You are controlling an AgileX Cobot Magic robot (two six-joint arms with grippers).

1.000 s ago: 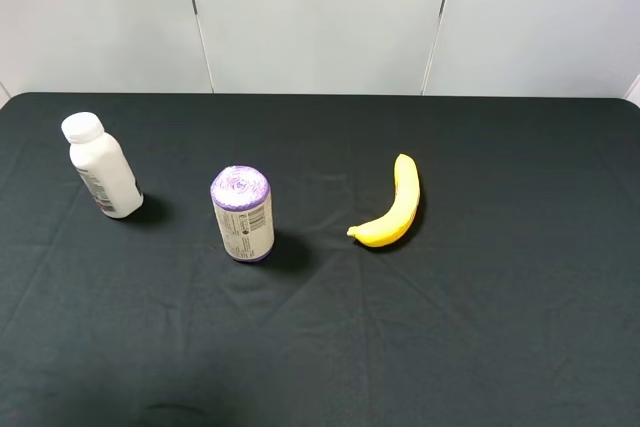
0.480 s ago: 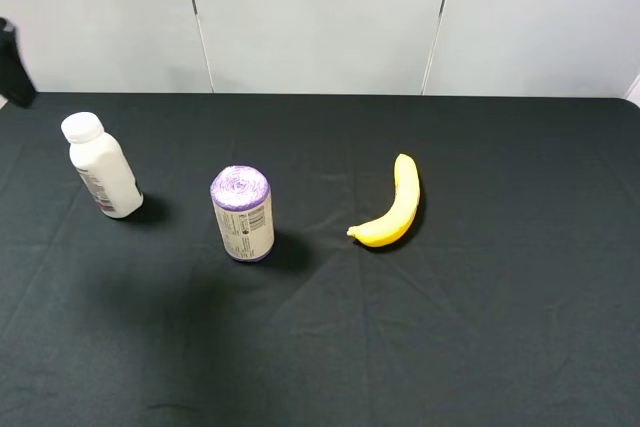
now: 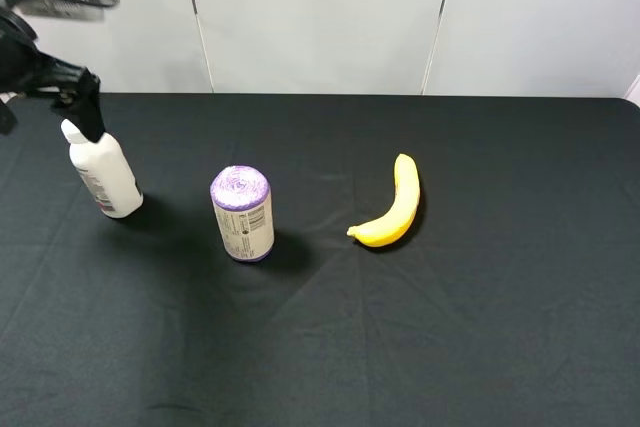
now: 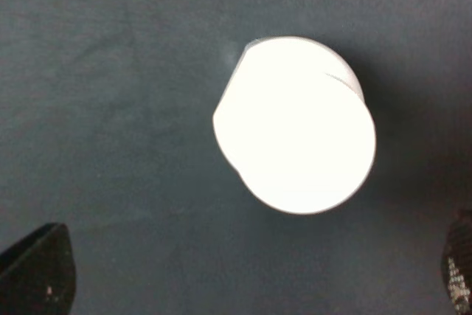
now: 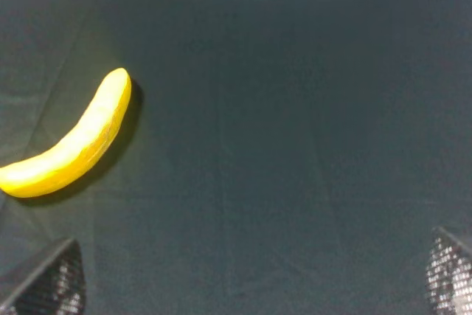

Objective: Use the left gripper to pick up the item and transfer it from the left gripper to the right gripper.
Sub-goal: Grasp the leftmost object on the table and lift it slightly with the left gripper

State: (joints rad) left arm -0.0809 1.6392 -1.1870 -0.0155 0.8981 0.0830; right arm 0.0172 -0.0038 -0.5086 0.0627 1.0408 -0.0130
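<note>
Three objects sit on the black tablecloth (image 3: 450, 327). At far left a small white plastic bottle with a white screw cap (image 3: 108, 175) stands upright. Near the middle, well apart from it, is a purple-topped cylindrical can (image 3: 242, 215), also upright. To the can's right a yellow curved banana (image 3: 393, 207) lies flat.

And the black two-fingered left gripper (image 4: 247, 271) hovers right over the bottle! From the high camera, one dark finger overlaps the cap. Down the left wrist camera, the round white cap fills the centre. The wedge-shaped fingers (image 4: 37, 271) sit wide apart at opposite corners, clear of the bottle in that view.

On the other side, the black angular right gripper (image 5: 247, 282) hangs over cloth near the banana. Its mesh-textured fingertips (image 5: 48, 282) are spread wide too, gripping nothing.
</note>
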